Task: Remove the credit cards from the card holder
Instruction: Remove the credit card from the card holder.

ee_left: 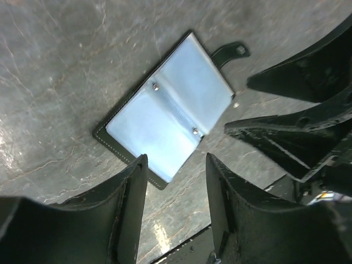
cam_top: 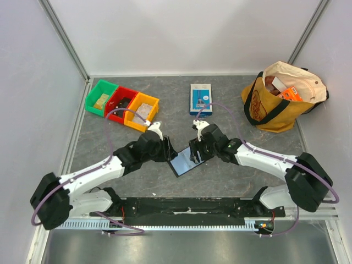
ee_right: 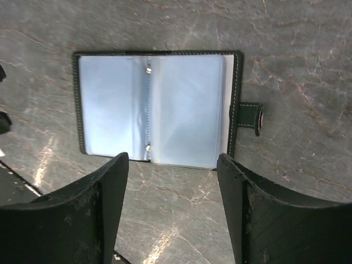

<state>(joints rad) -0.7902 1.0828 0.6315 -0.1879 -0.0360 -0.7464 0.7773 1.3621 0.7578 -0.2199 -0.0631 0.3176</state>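
Observation:
The card holder [cam_top: 184, 162] lies open and flat on the grey table between my two grippers. It has a black rim and pale bluish clear sleeves [ee_right: 151, 107], seen also in the left wrist view [ee_left: 165, 118]. Its clasp tab [ee_right: 250, 118] sticks out on one side. No credit cards show; whatever the sleeves hold is hidden. My left gripper [ee_left: 176, 159] hovers open just off one corner of the holder, with that corner showing between its fingers. My right gripper [ee_right: 172, 159] is open too, just short of the holder's long edge, and holds nothing.
Green [cam_top: 100, 99], red [cam_top: 122, 100] and yellow [cam_top: 142, 110] bins stand in a row at the back left. A blue-and-white box [cam_top: 200, 99] stands at the back centre. A yellow tote bag [cam_top: 280, 99] with items inside sits at the back right.

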